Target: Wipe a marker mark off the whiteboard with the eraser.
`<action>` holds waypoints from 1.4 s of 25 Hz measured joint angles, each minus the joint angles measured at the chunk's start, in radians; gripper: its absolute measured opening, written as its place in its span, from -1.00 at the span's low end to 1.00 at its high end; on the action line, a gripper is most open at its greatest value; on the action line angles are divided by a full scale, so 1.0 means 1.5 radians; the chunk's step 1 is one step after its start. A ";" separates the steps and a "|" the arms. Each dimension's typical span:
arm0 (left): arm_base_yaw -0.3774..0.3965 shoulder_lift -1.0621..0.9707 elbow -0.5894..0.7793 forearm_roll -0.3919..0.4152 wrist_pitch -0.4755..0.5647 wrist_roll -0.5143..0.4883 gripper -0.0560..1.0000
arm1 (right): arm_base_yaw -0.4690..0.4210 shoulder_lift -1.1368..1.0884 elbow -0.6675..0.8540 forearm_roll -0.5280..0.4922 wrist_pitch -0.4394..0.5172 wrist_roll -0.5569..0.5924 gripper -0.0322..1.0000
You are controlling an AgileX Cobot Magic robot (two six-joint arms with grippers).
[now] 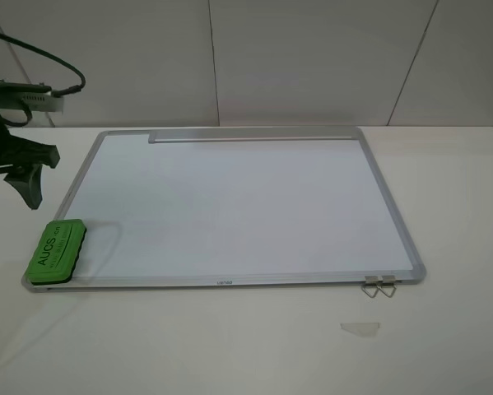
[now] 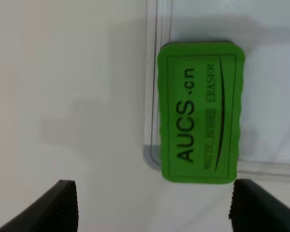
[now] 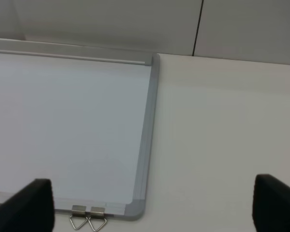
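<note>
The whiteboard (image 1: 238, 206) lies flat on the white table, its silver tray strip (image 1: 250, 137) along the far edge. Its surface shows no marker mark in any view. The green eraser (image 1: 56, 251) with "AUCS" lettering rests on the board's near-left corner, overhanging the frame; the left wrist view shows the eraser (image 2: 200, 112) from above. My left gripper (image 1: 16, 185) hangs open over the table left of the board, beyond the eraser, holding nothing. My right gripper (image 3: 152, 205) is open near the board's near-right corner (image 3: 135, 208), out of the exterior view.
Two metal binder clips (image 1: 379, 285) hang on the board's near-right edge. A small clear scrap (image 1: 360, 328) lies on the table in front of them. A black cable (image 1: 57, 62) loops above the left arm. A tiled wall stands behind.
</note>
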 joint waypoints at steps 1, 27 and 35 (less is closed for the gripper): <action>0.019 -0.003 -0.009 -0.016 0.020 0.028 0.36 | 0.000 0.000 0.000 0.000 0.000 0.000 0.65; 0.102 -0.586 0.242 -0.096 0.098 0.186 0.36 | 0.000 0.000 0.000 0.000 0.000 0.000 0.64; 0.099 -0.785 0.340 -0.132 0.080 0.198 0.36 | 0.000 0.000 0.000 0.000 0.000 0.000 0.64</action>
